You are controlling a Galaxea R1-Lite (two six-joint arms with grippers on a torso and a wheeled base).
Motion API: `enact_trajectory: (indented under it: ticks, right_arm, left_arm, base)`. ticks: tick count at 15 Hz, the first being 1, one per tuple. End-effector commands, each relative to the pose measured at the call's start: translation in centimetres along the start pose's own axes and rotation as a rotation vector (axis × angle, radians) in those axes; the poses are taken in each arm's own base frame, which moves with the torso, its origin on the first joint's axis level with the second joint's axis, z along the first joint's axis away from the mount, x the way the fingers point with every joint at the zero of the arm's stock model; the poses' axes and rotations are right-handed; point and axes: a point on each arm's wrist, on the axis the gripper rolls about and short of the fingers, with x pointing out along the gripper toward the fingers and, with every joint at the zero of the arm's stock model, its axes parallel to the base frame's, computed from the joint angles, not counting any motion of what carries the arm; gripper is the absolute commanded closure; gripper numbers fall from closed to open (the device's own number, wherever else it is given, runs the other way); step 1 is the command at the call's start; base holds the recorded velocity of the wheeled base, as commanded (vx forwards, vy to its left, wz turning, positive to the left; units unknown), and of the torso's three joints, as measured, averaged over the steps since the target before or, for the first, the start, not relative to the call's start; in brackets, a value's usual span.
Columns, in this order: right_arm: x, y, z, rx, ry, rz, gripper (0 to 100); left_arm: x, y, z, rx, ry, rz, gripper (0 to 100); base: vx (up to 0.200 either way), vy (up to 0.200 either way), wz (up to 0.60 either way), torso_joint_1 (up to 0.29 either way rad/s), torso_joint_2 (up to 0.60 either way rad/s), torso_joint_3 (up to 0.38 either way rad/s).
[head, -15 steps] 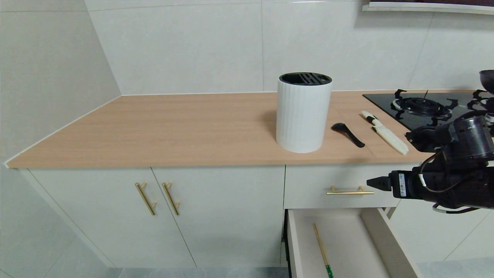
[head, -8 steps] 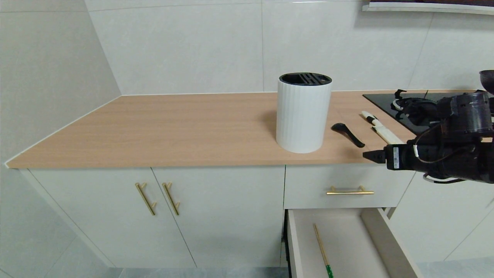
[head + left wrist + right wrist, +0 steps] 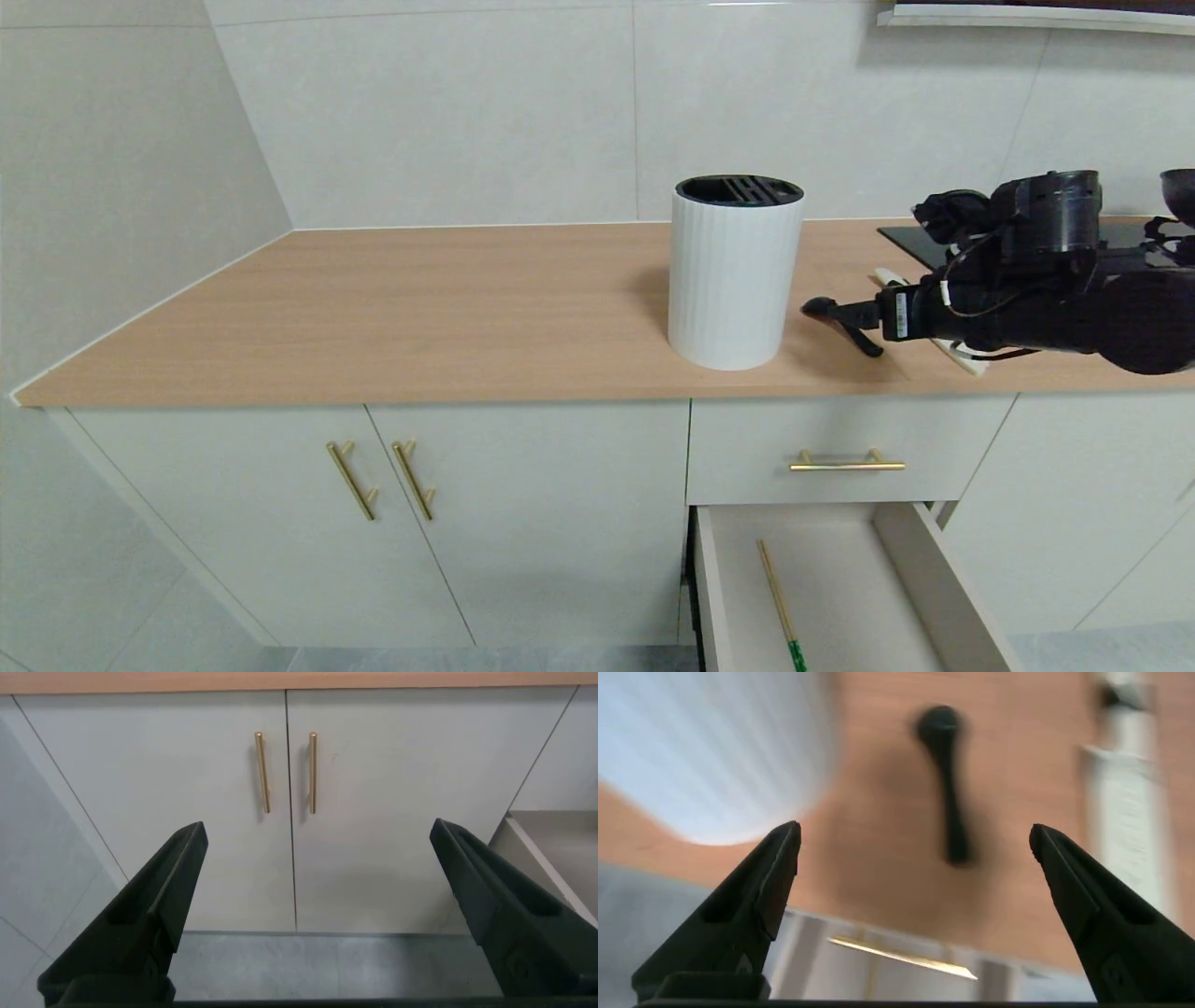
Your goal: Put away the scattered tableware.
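Observation:
A black spoon (image 3: 819, 305) lies on the wooden countertop (image 3: 467, 308), just right of the white ribbed utensil holder (image 3: 735, 271) with a black slotted top. A white knife (image 3: 971, 362) lies further right, mostly hidden behind my right arm. My right gripper (image 3: 854, 315) hovers low over the spoon's handle, open and holding nothing. In the right wrist view the spoon (image 3: 943, 775) sits between the spread fingers (image 3: 752, 905), with the knife (image 3: 1130, 793) and the holder (image 3: 719, 747) to either side. My left gripper (image 3: 318, 859) is open and faces the cabinet doors (image 3: 290, 812).
Below the counter the lower drawer (image 3: 934, 579) stands pulled out, with a pair of chopsticks (image 3: 780, 602) lying inside. A shut drawer with a gold handle (image 3: 845, 462) is above it. A black gas hob (image 3: 904, 238) occupies the counter's right end.
My right arm has risen from in front of the drawer fronts to above the countertop and moved left, over the spoon and knife. Nothing on the counter has moved.

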Motion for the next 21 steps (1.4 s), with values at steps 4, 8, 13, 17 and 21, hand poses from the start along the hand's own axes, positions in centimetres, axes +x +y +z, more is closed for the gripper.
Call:
enact_trajectory:
  ticks: [4,8,13,17,21]
  right_arm:
    - [4.7,-2.0,-2.8,-0.011,-0.081,-0.023,0]
    - [5.1,-2.8,-3.1,-0.012,-0.076,-0.035,0]
    - [5.3,-2.8,-3.8,-0.041,-0.014,-0.034,0]
    - [5.5,-2.8,-3.9,-0.042,0.006,-0.04,0]
    - [5.8,-2.9,-4.1,-0.04,0.023,-0.044,0]
  left_arm:
    - [0.0,0.0,0.0,0.0,0.0,0.002,0]
    - [0.0,0.0,0.0,0.0,0.0,0.002,0]
    - [0.0,0.0,0.0,0.0,0.0,0.002,0]
    - [0.0,0.0,0.0,0.0,0.0,0.0,0]
    - [0.0,0.0,0.0,0.0,0.0,0.0,0]
  base:
    - [0.0,0.0,0.0,0.0,0.0,0.0]
    - [0.0,0.0,0.0,0.0,0.0,0.0]
    - [0.0,0.0,0.0,0.0,0.0,0.0]
    - [0.0,0.0,0.0,0.0,0.0,0.0]
    - [0.0,0.0,0.0,0.0,0.0,0.0]
